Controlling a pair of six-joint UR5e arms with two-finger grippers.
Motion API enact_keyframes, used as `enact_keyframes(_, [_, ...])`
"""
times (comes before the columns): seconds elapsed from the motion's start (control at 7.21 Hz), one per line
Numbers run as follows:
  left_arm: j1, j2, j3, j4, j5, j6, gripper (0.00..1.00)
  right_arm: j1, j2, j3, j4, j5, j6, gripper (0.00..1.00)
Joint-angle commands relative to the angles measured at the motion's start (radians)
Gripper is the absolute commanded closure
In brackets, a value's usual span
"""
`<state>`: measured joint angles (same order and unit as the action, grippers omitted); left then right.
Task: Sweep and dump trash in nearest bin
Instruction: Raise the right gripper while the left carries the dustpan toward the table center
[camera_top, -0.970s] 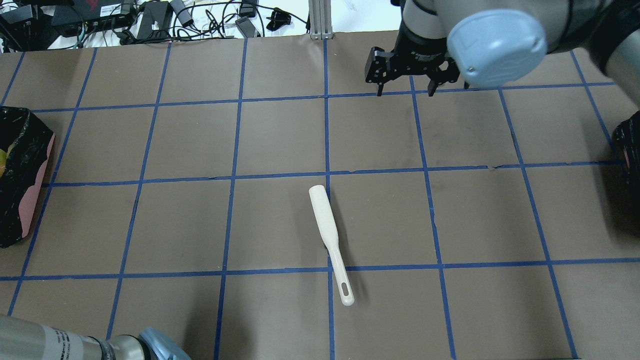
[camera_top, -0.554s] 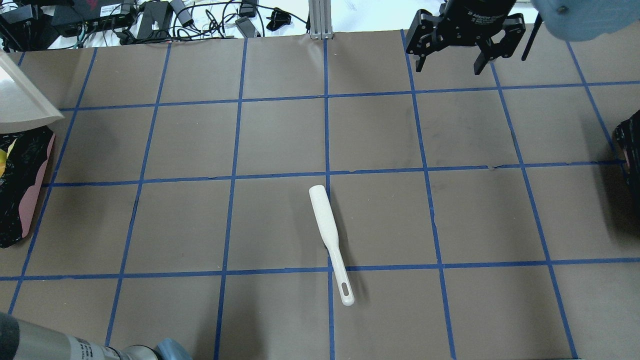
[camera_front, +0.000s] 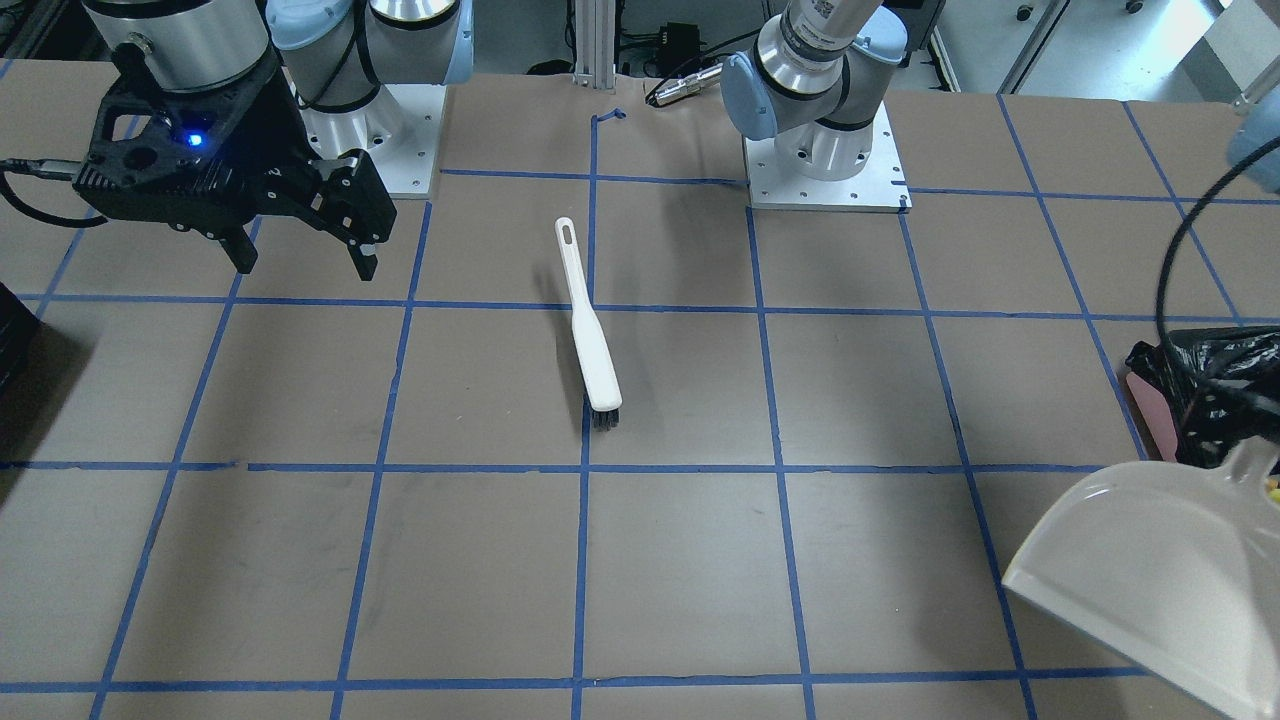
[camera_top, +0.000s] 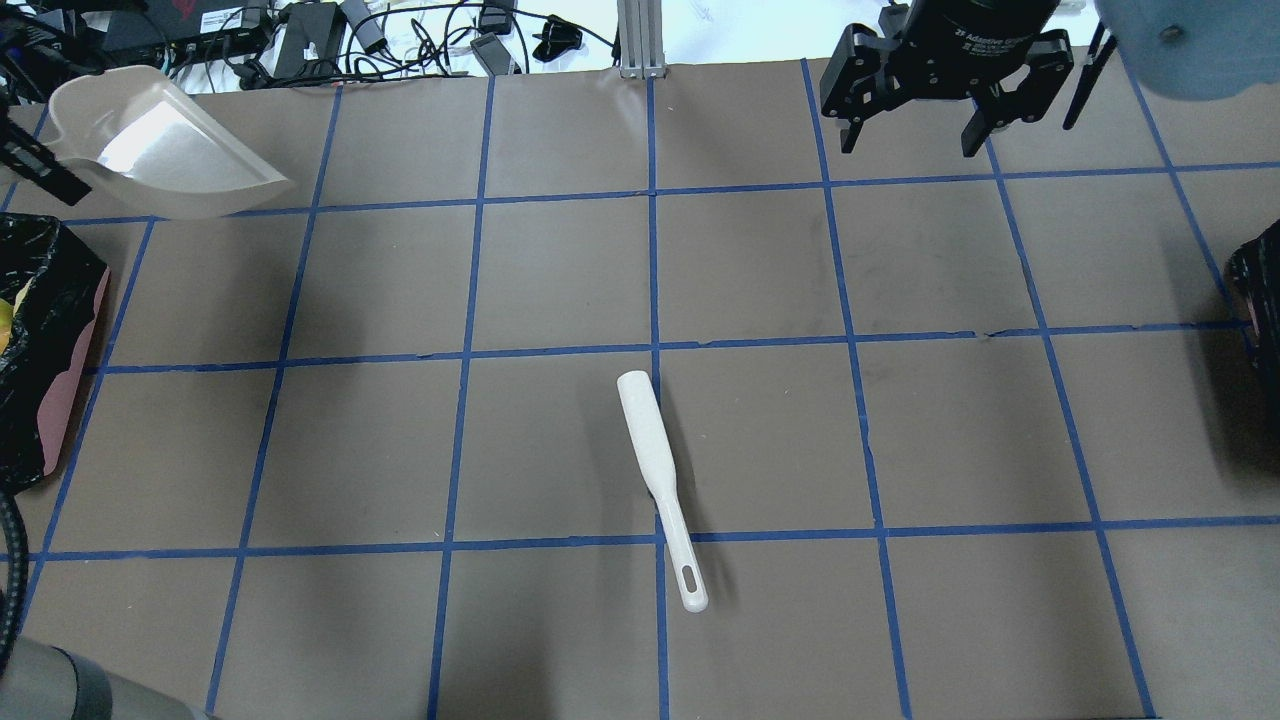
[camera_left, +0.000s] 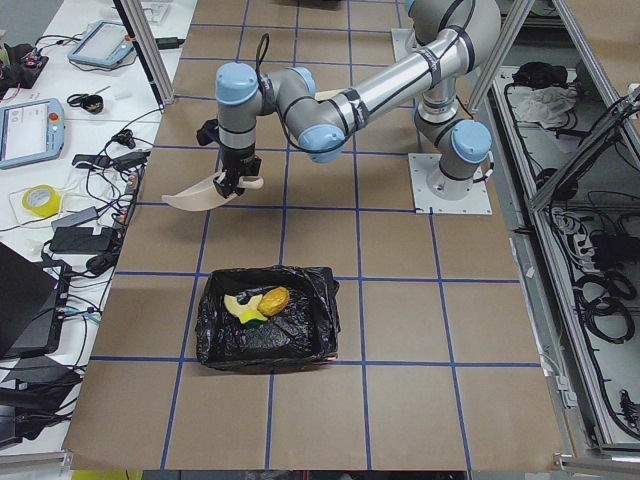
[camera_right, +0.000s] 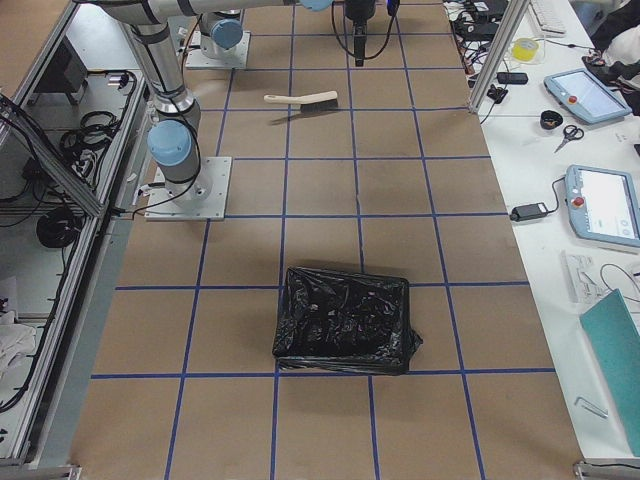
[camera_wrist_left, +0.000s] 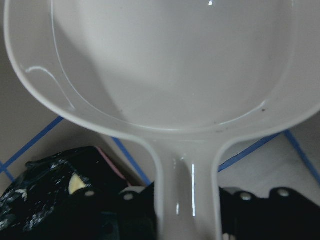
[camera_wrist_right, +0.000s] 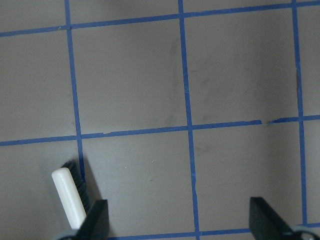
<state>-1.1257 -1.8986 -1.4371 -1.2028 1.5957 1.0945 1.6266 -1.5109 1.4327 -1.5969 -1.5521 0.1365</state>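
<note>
Brown table (camera_top: 560, 280), blue tape grid (camera_top: 652, 270); cluttered white side bench (camera_right: 522, 165).

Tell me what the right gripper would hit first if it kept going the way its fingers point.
Probably the bare table: the open right gripper frames only brown paper, the brush lying off to one side.

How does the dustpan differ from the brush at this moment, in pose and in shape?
The dustpan is held above the table by the left gripper; the brush lies flat on it, ungripped. The dustpan is a wide scoop; the brush is slim, with dark bristles. Both are pale plastic with a handle.
</note>
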Motion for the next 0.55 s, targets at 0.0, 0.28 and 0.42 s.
enact_keyframes(0.0, [-0.193,-0.007,-0.034,0.005,-0.003,-0.309,1.0,0.001,-0.002,0.015,-0.006,-0.015,-0.001,0.0])
enact_keyframes(0.28, [-0.352,-0.02,-0.081,0.089,-0.008,-0.543,1.0,-0.001,-0.002,0.015,-0.003,-0.149,-0.023,0.0])
enact_keyframes(0.42, [-0.397,-0.028,-0.101,0.095,-0.013,-0.664,1.0,-0.001,-0.003,0.014,-0.002,-0.137,-0.02,0.0])
